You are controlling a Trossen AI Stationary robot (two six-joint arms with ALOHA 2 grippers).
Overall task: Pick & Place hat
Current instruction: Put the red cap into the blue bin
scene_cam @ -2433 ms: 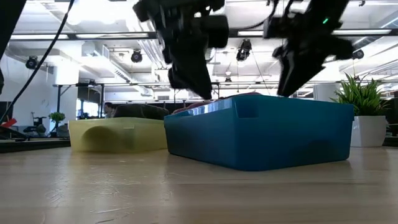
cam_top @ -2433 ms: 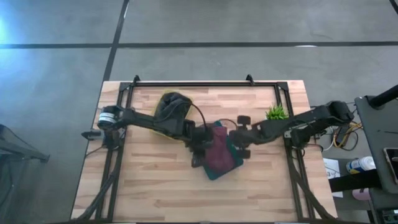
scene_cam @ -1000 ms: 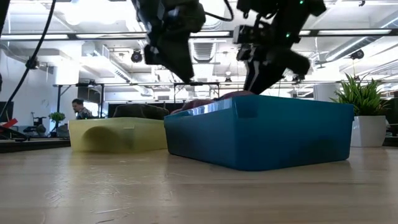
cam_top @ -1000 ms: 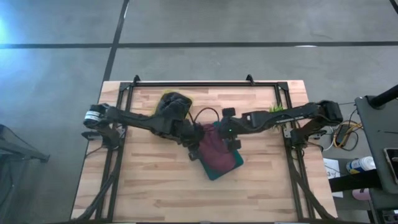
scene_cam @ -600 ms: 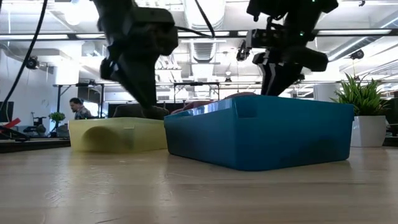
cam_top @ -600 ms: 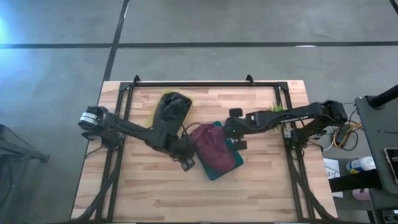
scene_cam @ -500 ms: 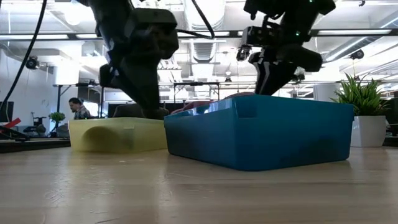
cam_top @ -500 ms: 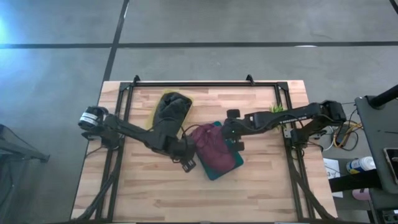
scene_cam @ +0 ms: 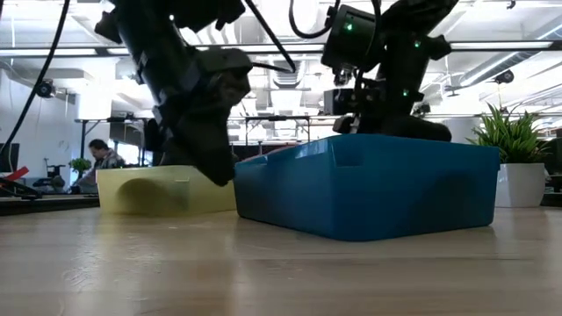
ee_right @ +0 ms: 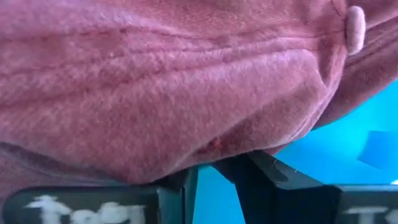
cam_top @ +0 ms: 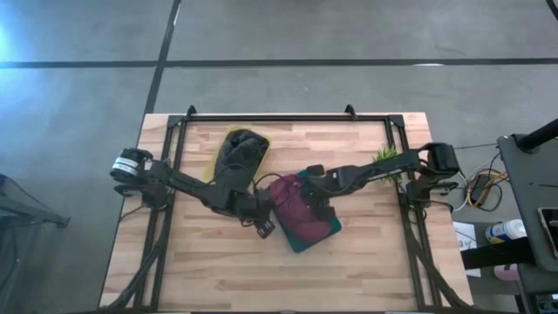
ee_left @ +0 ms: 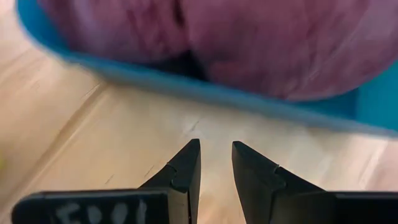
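Observation:
A maroon hat (cam_top: pixel 290 205) lies bunched in a blue bin (cam_top: pixel 302 244) at mid-table, its crown button (ee_right: pixel 354 28) showing in the right wrist view. A dark hat (cam_top: pixel 241 153) sits in a yellow bin (cam_top: pixel 212 167) toward the far left. My right gripper (cam_top: pixel 316 202) reaches down into the blue bin (scene_cam: pixel 369 189) onto the maroon hat (ee_right: pixel 186 81). My left gripper (cam_top: pixel 264 228) hangs low over bare wood just left of the blue bin, its fingers (ee_left: pixel 189 165) a narrow gap apart and holding nothing. My right gripper (ee_right: pixel 214 171) is part open at the maroon hat's bunched cloth (ee_right: pixel 205 146), coming from above and slanting in from the table's right. The cloth drapes over the fingertips and hides them. The hat rests in the bin.
A small potted plant (cam_top: pixel 386 157) stands at the table's far right, by the right arm. The black frame rail (cam_top: pixel 279 116) runs along the far edge. Bare wood lies along the near half of the table (cam_top: pixel 218 270).
My left gripper has drawn back from the maroon hat toward the near left and dropped low beside the blue bin. My right gripper has moved left over the hat and come down into the bin. The hat has stayed in the bin.

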